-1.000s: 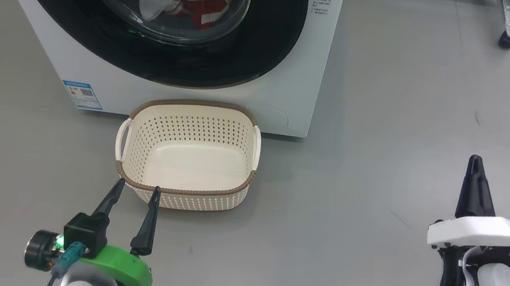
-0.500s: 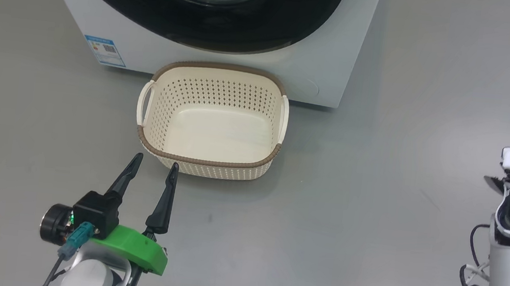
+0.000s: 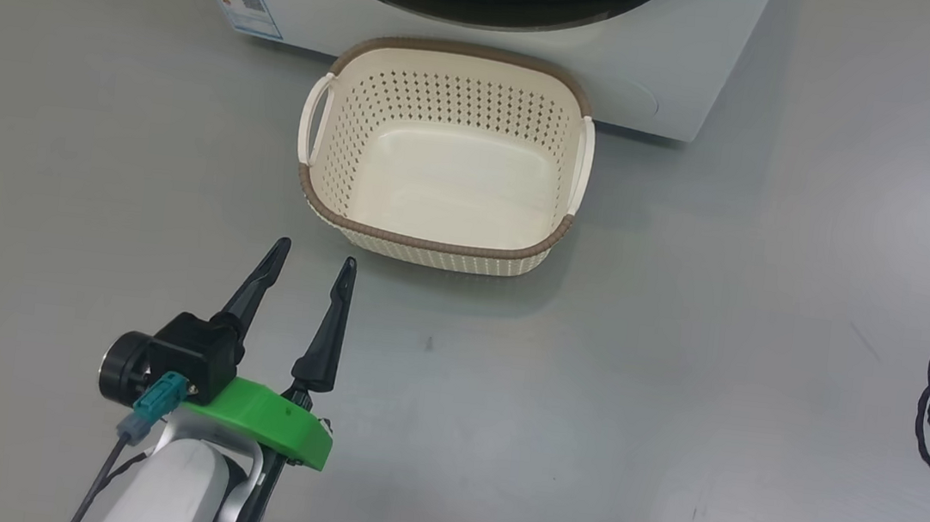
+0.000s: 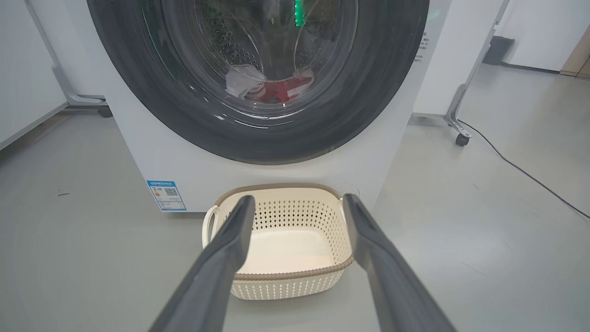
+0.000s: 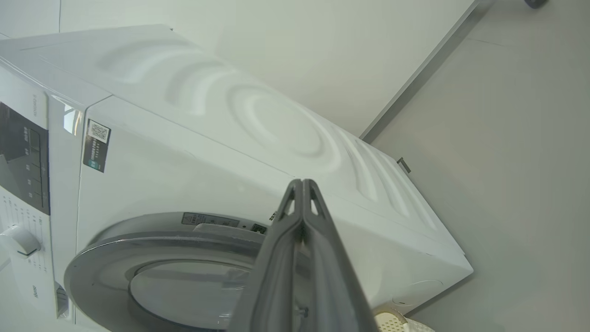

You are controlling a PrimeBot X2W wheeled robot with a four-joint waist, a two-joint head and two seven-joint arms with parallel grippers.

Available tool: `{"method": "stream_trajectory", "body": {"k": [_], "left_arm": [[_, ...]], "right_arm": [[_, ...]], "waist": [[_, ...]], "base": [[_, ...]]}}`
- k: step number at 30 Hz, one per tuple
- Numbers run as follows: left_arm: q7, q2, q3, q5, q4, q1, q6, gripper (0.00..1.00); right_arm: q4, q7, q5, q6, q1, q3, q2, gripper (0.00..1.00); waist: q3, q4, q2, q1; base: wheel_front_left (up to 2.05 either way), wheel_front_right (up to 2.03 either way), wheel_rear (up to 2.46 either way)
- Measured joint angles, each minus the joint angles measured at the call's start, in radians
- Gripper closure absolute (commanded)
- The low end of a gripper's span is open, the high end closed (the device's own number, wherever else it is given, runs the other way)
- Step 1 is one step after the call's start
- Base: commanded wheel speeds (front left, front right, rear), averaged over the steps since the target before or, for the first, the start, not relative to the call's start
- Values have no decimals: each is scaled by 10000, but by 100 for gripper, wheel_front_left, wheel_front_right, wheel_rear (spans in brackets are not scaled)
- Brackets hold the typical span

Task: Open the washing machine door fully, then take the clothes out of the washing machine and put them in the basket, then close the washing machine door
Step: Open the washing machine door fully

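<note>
Step 1 not done yet: the washing machine door (image 4: 368, 106) is only slightly ajar. The clothes (image 4: 276, 90), red and white bits, lie low in the drum behind the glass. The basket (image 3: 432, 245) sits empty on the floor (image 3: 679, 361), right up by the machine's front, below the door.

Left hand (image 3: 318, 252) hangs low just short of the basket's near rim, fingers spread wide, nothing btw them, pointing at basket and door. Right hand (image 5: 302, 184) is up by the machine's side, fingers pressed tight together, holding nothing. Its wrist view looks across the door's edge.

So I'd say we're at the door-opening stage. Next move prob. needs a hand at the door's rim on the opening side, to hook or pinch it, then swing it out in an arc to full width. The basket is right under the door; it looks low enough to clear, but I can't tell the gap from here.
</note>
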Motion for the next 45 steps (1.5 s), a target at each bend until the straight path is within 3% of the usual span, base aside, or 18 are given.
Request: {"method": "stream_trajectory", "body": {"k": [13, 32, 45], "left_arm": [[0, -33, -477, -380, -146, -424, 146, 0], [0, -98, -867, -913, -353, -891, 385, 0], [0, -130, -1087, -1170, -368, -1014, 491, 0]], "right_arm": [[493, 1327, 1016, -922, -2180, -322, -249, 100], [1979, 2614, 1645, -1028, -4787, -370, -169, 100], [3503, 2821, 1666, -1030, -5839, -711, -119, 100]], "waist": [[866, 575, 0, 0], [1852, 1459, 0, 0], [2133, 1926, 0, 0]], "base": [[0, 0, 0], [0, 0, 0], [0, 0, 0]]}}
